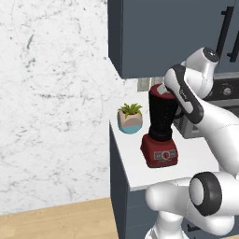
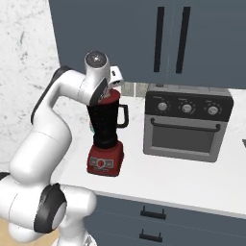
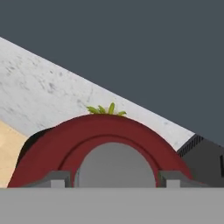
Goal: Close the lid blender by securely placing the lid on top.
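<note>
Blender (image 1: pixel 160 126) on the counter (image 1: pixel 140 172), lid (image 3: pixel 111 144) seated on its jar. Gripper (image 3: pixel 114 178) at the lid, fingertips (image 3: pixel 57 178) flanking its grey cap; jaw state indeterminate. No legible writing.

The scene is viewed from behind the arm by both base cameras, angled forward and down. In the left base view the blender (image 1: pixel 161 126) is seen from its left, with the counter (image 1: pixel 135 172) end at 9 o'clock and a potted plant (image 1: pixel 130 118) at 9 o'clock of it. In the right base view the blender (image 2: pixel 106 139) is shared, with the toaster oven (image 2: pixel 187 122) at 3 o'clock. In the hand view the lid (image 3: pixel 100 148) is seen from very near, tilted.
</note>
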Robot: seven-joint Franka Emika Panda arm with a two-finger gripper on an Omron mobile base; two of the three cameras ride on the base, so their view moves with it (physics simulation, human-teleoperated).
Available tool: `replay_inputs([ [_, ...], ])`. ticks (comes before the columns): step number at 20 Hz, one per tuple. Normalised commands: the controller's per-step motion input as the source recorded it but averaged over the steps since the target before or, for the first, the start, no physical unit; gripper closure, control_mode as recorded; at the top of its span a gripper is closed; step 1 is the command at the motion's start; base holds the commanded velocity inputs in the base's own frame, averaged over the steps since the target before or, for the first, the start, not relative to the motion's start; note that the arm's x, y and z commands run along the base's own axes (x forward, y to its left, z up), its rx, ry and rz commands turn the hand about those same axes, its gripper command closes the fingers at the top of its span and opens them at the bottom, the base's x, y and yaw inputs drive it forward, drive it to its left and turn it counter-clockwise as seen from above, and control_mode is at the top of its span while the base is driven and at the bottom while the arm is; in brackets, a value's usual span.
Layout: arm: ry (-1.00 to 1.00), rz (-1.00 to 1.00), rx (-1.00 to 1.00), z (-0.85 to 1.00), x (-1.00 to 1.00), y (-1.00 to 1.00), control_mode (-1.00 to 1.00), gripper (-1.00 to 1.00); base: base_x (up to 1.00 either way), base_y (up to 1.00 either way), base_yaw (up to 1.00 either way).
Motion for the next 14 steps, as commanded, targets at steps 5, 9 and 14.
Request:
replay_inputs([
  [5,-0.06,0.0,0.0,0.22,-0.23,0.0,-1.0,-1.0,0.0,0.0,0.0],
  [9,-0.12,0.0,0.0,0.26,-0.4,-0.03,-1.0,-1.0,0.0,0.0,0.0],
  [14,-0.17,0.0,0.03,0.04,-0.85,-0.31,-1.0,-1.0,0.0,0.0,0.0],
])
